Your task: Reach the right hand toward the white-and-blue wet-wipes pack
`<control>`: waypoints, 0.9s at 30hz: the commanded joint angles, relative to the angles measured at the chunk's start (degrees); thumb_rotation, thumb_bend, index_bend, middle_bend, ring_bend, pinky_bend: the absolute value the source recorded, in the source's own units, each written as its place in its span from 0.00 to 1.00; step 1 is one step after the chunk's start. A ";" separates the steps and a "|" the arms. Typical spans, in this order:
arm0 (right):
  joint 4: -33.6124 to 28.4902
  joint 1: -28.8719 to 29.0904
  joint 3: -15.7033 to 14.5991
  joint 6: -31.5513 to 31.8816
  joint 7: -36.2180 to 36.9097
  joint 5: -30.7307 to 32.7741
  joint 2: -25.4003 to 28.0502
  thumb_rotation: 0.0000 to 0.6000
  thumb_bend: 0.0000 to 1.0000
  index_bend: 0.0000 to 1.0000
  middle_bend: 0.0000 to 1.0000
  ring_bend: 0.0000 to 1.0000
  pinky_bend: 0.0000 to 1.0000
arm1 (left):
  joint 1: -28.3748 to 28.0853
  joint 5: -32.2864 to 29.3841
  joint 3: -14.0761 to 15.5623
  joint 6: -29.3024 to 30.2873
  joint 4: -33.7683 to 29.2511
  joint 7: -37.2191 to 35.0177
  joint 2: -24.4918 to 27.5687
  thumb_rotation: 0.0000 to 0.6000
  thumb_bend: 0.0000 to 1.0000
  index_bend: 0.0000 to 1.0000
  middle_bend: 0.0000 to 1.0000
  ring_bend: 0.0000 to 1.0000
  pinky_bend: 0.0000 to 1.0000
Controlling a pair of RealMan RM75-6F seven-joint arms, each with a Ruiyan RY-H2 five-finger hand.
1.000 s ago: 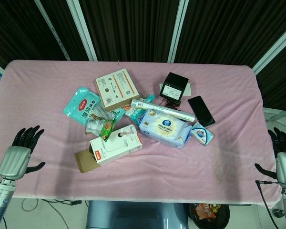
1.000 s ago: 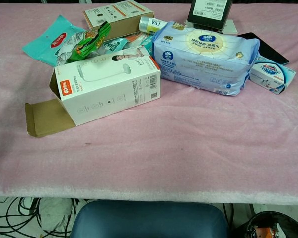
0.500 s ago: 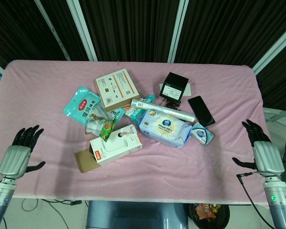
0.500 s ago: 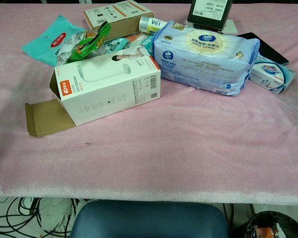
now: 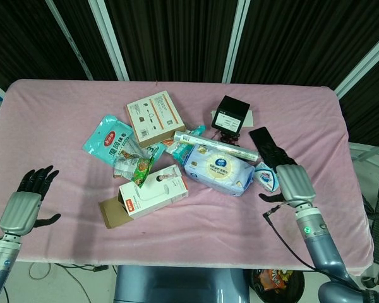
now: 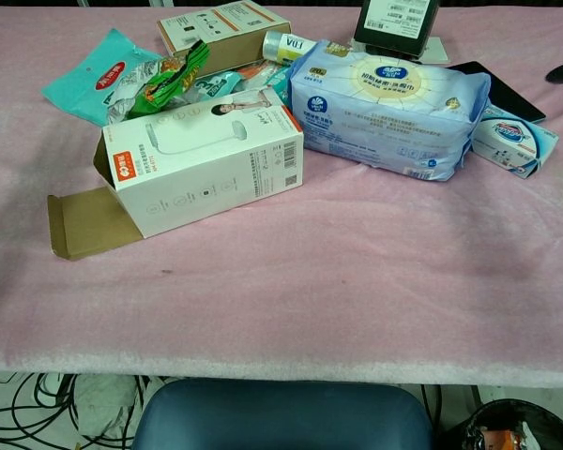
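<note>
We see the wet-wipes pack (image 5: 218,169) lying flat near the middle of the pink table, a soft white-and-blue pouch w/ a round cream label on its top face & printed text on its side. Its long axis runs diagonally, top-left to bottom-right in the head view. The right hand (image 5: 289,178) is just beside its right end, fingers spread, holding nothing.

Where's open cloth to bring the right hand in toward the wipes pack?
Bare cloth lies in front of the wet-wipes pack, between the white box and the right hand. Behind the pack it's crowded: tube, phone, black box.
</note>
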 commanded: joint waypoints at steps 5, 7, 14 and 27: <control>2.77 4.98 0.00 -1.99 -5.94 5.29 -5.45 1.00 0.01 0.00 0.00 0.00 0.21 | -0.34 -0.96 -0.12 -1.20 -0.54 -0.87 0.47 1.00 0.00 0.00 0.00 0.00 0.00; 3.86 6.06 -0.07 -2.45 -6.88 6.48 -6.54 1.00 0.01 0.00 0.00 0.00 0.21 | -0.39 -1.25 -0.12 -1.52 -0.66 -1.04 0.58 1.00 0.00 0.00 0.00 0.00 0.00; 9.68 9.67 -0.23 -3.69 -9.48 8.88 -10.72 1.00 0.01 0.00 0.00 0.00 0.20 | -0.65 -2.15 -0.20 -2.54 -1.36 -1.60 1.03 1.00 0.00 0.00 0.00 0.00 0.00; 19.41 16.03 0.44 -8.08 -11.26 14.09 -17.08 1.00 0.01 0.00 0.00 0.00 0.20 | -0.75 -3.09 -0.50 -2.89 -1.77 -1.66 1.14 1.00 0.00 0.00 0.00 0.00 0.00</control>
